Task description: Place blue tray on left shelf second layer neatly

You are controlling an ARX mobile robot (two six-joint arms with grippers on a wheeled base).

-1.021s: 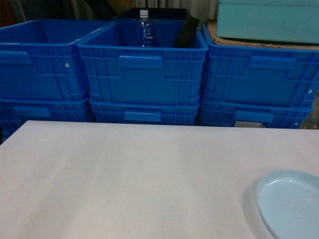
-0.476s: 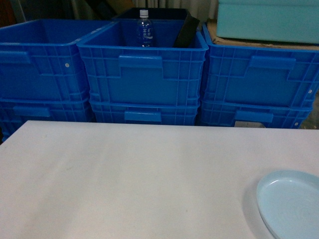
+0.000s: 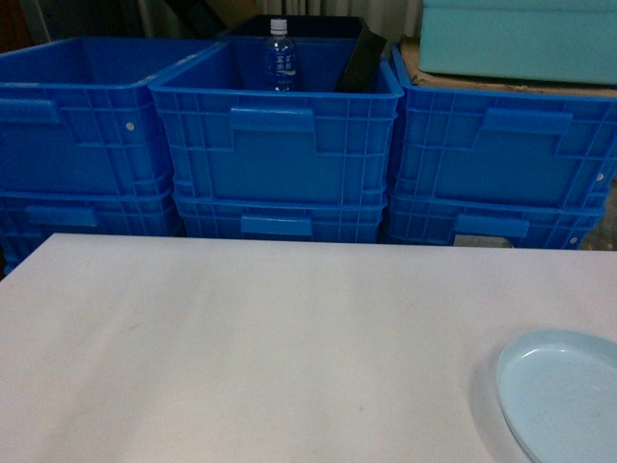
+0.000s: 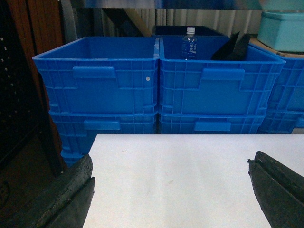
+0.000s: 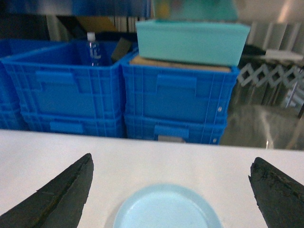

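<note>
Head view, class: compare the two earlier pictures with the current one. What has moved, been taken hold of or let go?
Nothing visibly changed. The blue tray lies at the same spot on the white table, untouched, and the blue crates and bottle stand as before.

I count six dark-blue crates [image 3: 275, 145] across my head view: three on top, three beneath them in stacks of two. One clear bottle [image 3: 279, 56] stands in the middle top crate. One teal box [image 3: 516, 39] sits on one sheet of cardboard [image 3: 482, 82] over the right stack. One white table [image 3: 241, 347] lies before me, with one blue tray [image 3: 564, 395] on it. I have two grippers, left [image 4: 171, 190] and right [image 5: 171, 190], each showing two dark fingers.
</note>
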